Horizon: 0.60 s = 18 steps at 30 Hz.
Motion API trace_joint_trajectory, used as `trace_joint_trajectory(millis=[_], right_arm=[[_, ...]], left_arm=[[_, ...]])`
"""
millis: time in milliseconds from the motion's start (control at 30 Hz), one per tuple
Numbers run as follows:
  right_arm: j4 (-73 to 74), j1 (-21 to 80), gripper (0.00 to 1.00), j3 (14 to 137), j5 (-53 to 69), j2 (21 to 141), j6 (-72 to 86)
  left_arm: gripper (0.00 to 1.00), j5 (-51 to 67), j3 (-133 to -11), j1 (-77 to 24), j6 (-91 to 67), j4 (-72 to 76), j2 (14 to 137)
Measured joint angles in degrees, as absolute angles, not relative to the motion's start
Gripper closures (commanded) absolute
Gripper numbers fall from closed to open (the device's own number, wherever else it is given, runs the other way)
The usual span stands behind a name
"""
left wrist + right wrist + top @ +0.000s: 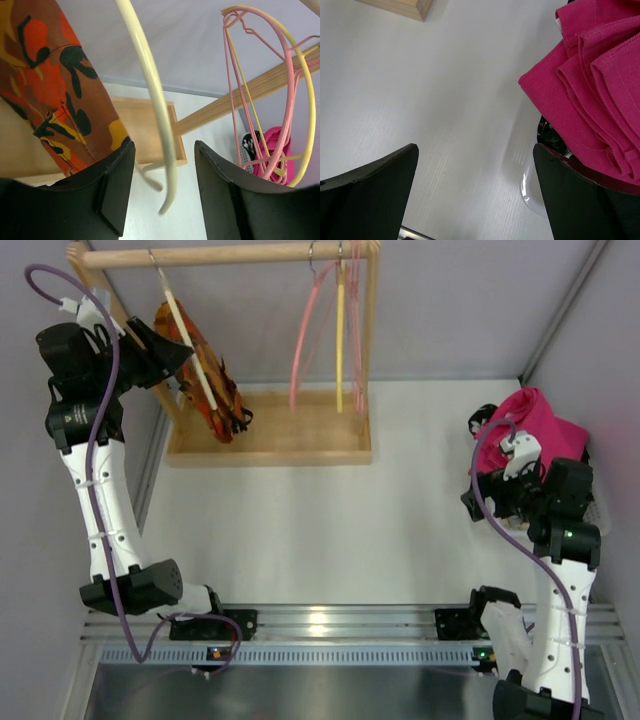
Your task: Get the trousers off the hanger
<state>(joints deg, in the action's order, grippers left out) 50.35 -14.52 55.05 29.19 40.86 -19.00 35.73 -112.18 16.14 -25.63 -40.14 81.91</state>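
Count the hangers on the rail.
4: a cream hanger carrying the trousers at the rail's left; two pink hangers and a yellow hanger bunched at its right, where overlap may hide another.

A wooden rack (270,440) stands at the far left of the white surface (330,530), its flat base carrying posts and a round top rail (230,254). Near the rail's right end hang pink hangers (295,355) and a bright yellow hanger (340,340), close together. Well apart, at the right edge, lies a folded magenta cloth (540,425).
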Motion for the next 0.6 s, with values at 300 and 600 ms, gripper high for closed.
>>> trace_joint_trajectory(millis=[300,600], right_arm=[[50.3,-14.5,0.01,54.7,29.2,40.9,-18.9],[50.3,-14.5,0.01,54.7,29.2,40.9,-18.9]], left_arm=[[0.48,39.7,-105.0,16.1,-36.9,-30.4,81.9],[0.5,41.3,-96.9,16.1,-50.8,-14.6,81.9]])
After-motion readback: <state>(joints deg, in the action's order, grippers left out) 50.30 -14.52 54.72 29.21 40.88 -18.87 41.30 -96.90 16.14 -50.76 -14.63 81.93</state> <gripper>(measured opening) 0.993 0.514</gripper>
